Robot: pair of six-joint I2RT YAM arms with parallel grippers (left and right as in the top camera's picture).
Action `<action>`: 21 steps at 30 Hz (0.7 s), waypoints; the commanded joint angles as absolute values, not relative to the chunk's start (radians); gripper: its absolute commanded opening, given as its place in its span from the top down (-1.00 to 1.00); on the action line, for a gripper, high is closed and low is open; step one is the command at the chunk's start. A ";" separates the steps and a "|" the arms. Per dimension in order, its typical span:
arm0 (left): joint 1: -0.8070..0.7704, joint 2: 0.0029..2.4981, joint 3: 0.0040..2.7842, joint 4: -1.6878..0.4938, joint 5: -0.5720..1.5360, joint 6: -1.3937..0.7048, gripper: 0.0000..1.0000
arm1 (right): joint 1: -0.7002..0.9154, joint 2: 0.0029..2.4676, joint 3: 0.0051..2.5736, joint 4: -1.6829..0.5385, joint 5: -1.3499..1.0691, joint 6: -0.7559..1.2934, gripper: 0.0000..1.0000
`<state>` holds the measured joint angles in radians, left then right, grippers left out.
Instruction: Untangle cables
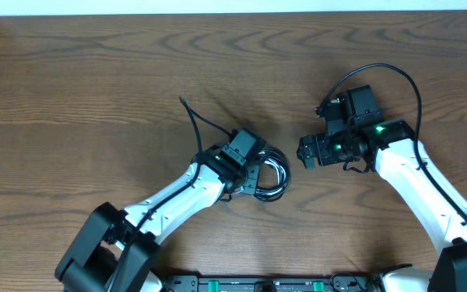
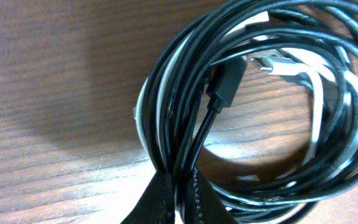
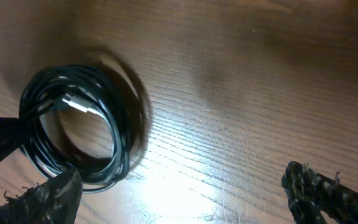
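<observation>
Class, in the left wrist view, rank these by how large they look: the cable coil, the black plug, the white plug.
1. cable coil, which fills most of the frame.
2. black plug and white plug: they look alike, and strands partly hide the white one, so they are left unranked.

Coiled cables (image 2: 173, 124) just above wooden table (image 1: 96, 81)

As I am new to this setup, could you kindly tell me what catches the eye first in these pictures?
A tangled coil of thin black and white cables is held just above the middle of the brown wooden table, the left arm's jaws shut on its rim. The right arm's jaws stand open and empty just beside it.
</observation>
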<state>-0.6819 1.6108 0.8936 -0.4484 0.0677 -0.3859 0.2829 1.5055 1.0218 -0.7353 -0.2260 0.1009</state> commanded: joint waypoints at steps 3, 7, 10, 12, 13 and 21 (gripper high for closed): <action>-0.680 1.488 1.028 -0.459 0.134 -0.305 0.85 | 0.283 1.498 1.035 -0.726 -0.215 0.088 -0.99; -0.680 1.394 1.051 -0.438 0.150 -0.268 0.85 | 0.283 1.498 1.035 -0.727 -0.215 0.088 -0.98; -0.680 1.354 1.051 -0.433 0.149 -0.254 0.85 | 0.283 1.498 1.035 -0.726 -0.216 0.089 -0.99; -0.680 1.348 1.051 -0.433 0.150 -0.254 0.85 | 0.283 1.498 1.035 -0.726 -0.220 0.089 -0.99; -0.680 1.349 1.051 -0.436 0.150 -0.255 0.85 | 0.284 1.498 1.035 -0.726 -0.225 0.089 -0.99; -0.680 1.359 1.051 -0.444 0.146 -0.260 0.14 | 0.295 1.499 1.033 -0.725 -0.246 0.089 -0.98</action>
